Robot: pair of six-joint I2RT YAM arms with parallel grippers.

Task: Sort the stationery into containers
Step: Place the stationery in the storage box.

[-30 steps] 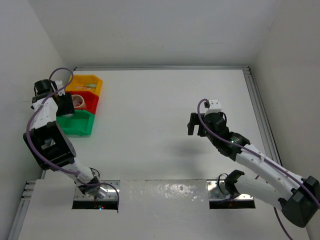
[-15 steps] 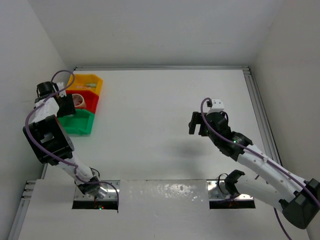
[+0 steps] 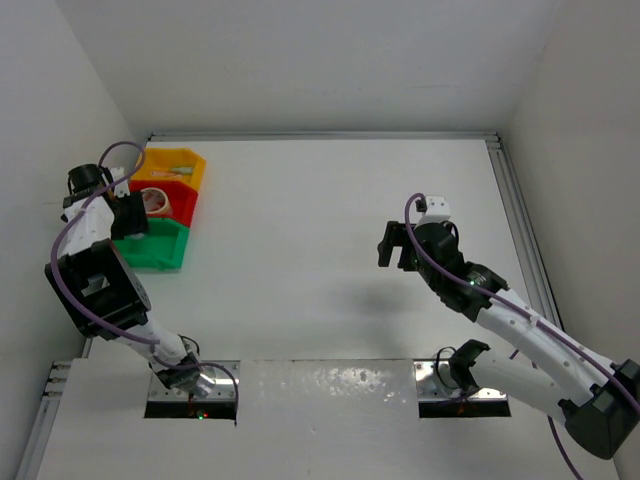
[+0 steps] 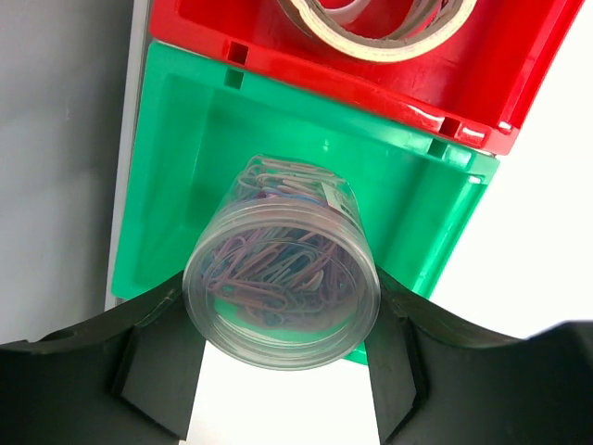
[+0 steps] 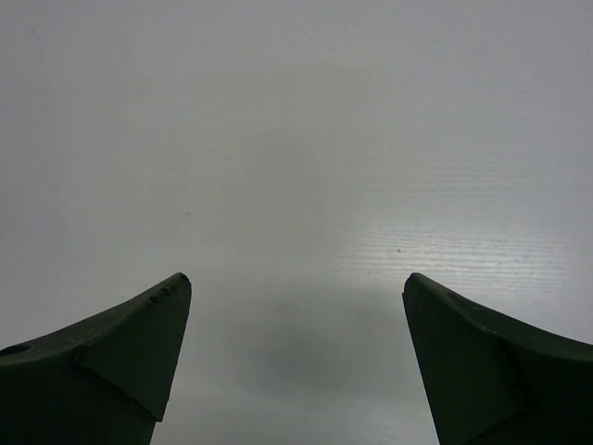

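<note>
Left pincer (image 4: 283,301) clamped on paper-clip jar (image 4: 278,264) over green bin (image 4: 181,167), right pincer (image 5: 296,278) apart above table (image 5: 296,111)

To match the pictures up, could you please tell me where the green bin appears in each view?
Top external: green bin at far left, partly under the left tool.
Left wrist: green bin fills the middle, behind the clear jar of paper clips.
Right wrist: not in view.
Shared landmark: the red bin bordering it.
</note>
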